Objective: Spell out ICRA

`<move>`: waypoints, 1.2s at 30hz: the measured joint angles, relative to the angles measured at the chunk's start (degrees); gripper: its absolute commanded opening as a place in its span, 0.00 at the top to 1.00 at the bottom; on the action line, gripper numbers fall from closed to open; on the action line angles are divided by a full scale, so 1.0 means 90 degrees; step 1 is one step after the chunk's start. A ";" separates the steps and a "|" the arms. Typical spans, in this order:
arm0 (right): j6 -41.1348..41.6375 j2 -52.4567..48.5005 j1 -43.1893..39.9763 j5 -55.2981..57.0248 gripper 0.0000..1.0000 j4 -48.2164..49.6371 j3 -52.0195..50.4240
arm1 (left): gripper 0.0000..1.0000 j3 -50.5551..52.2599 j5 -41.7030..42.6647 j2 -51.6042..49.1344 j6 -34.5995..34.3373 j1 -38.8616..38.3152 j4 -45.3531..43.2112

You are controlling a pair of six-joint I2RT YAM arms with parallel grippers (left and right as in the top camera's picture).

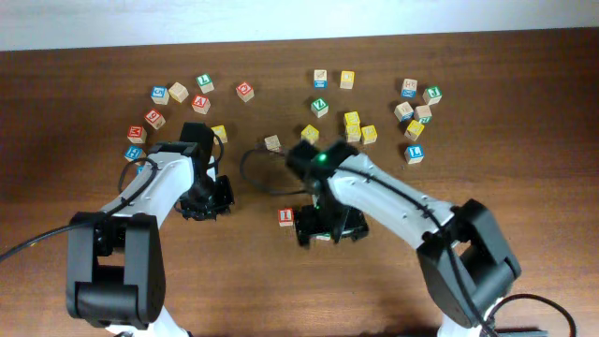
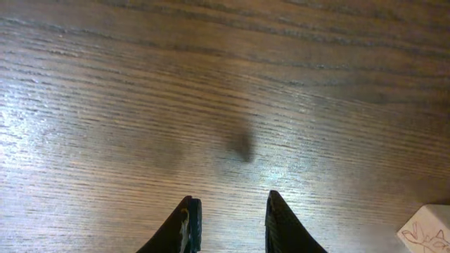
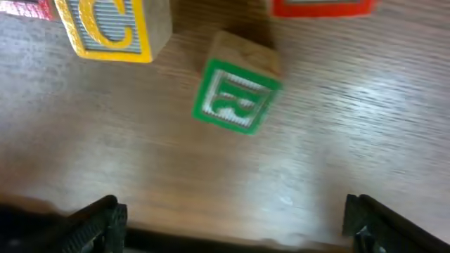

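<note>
In the right wrist view a yellow-framed C block (image 3: 112,28) and a green-framed R block (image 3: 235,95), turned askew, lie on the wood just beyond my right gripper (image 3: 235,225). That gripper stands wide open with nothing between its fingers. A red-framed I block (image 1: 286,216) sits just left of the right gripper (image 1: 328,227), which hides the C and R from overhead. A red-edged block (image 3: 320,7) is cut off at the top of the wrist view. My left gripper (image 1: 206,201) hovers over bare wood, its fingers (image 2: 190,225) a little apart and empty.
Loose letter blocks lie scattered at the back left (image 1: 178,94), back middle (image 1: 351,124) and back right (image 1: 414,117). Two blocks sit between the arms. A pale block corner (image 2: 429,228) shows at the lower right of the left wrist view.
</note>
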State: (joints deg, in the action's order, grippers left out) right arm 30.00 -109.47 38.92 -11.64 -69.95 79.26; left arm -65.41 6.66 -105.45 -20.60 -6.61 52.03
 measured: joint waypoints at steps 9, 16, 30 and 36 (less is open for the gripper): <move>0.0954 0.0005 0.0134 0.0486 0.50 0.0889 -0.0435 | 0.75 0.0000 -0.0007 0.0000 0.0000 0.0000 -0.0002; 0.1166 0.0002 0.0134 0.0478 0.51 0.1668 -0.0714 | 0.74 0.0000 -0.0007 0.0000 0.0000 0.0000 -0.0007; 0.0182 0.0002 0.0134 0.0481 0.73 0.2140 -0.1013 | 0.71 0.0000 -0.0007 0.0000 0.0000 0.0000 -0.0017; -0.1557 0.0002 0.0134 0.0559 0.73 0.1749 -0.1013 | 0.70 0.0000 -0.0010 0.0000 0.0000 0.0000 -0.0024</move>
State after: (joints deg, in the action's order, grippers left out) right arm 15.99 -109.45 40.12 -6.61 -54.22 70.15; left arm -65.41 6.57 -105.45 -20.60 -6.61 51.81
